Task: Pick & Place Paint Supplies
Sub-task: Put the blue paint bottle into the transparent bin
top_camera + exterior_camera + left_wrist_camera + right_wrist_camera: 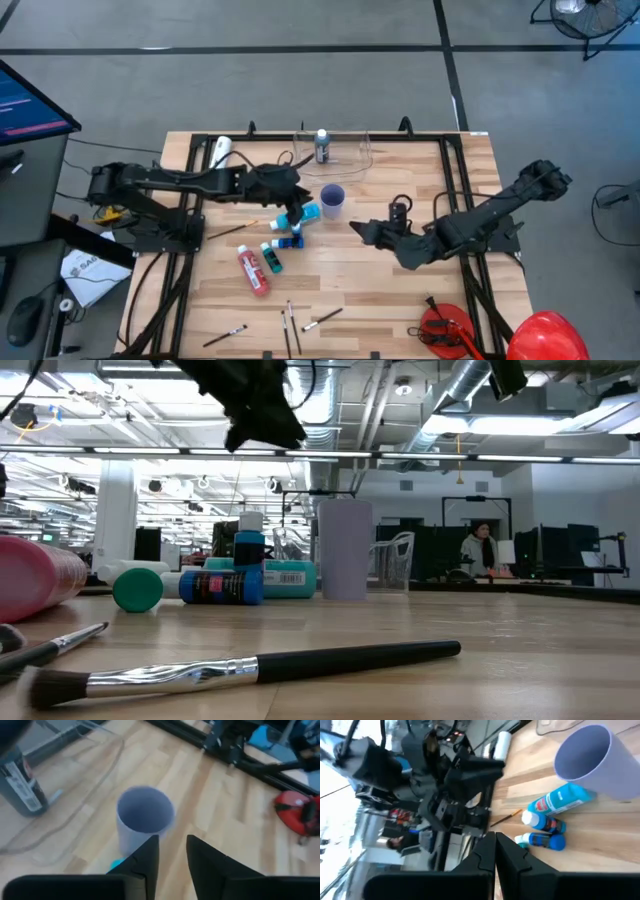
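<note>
Paint bottles lie clustered mid-worktop beside the purple cup. Left claw hovers right over them, fingers slightly apart and empty. Right claw sits pinched together nearby.

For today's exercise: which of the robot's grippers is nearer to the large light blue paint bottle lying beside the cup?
The left. The left gripper hovers right above the light blue paint bottle, close beside the cup. The right gripper sits farther off, on the cup's other side, nearer the table's middle.
</note>
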Controlling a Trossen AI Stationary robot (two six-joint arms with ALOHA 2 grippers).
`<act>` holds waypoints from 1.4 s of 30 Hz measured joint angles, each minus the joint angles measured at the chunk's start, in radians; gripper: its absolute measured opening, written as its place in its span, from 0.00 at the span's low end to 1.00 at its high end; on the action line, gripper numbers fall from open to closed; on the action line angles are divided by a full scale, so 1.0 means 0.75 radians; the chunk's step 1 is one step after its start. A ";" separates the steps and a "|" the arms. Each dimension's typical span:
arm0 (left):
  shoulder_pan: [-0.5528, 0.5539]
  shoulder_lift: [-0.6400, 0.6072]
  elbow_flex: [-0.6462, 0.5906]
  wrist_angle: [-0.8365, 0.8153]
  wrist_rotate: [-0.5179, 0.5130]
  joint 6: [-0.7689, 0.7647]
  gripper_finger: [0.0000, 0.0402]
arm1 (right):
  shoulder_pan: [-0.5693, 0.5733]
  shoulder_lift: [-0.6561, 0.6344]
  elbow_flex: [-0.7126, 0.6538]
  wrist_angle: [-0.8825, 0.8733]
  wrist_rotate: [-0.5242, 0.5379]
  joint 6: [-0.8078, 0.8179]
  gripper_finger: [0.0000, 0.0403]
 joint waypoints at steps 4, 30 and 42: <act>0.049 0.086 0.000 0.000 0.062 0.006 0.12 | 0.000 0.042 0.096 -0.204 -0.009 0.069 0.00; -0.181 0.069 0.056 -0.257 0.133 0.006 0.00 | -0.011 0.059 0.178 -0.393 -0.203 -0.030 0.00; -0.330 -0.095 -0.215 -0.409 -0.155 -0.356 0.00 | -0.010 0.059 0.178 -0.394 -0.271 -0.096 0.00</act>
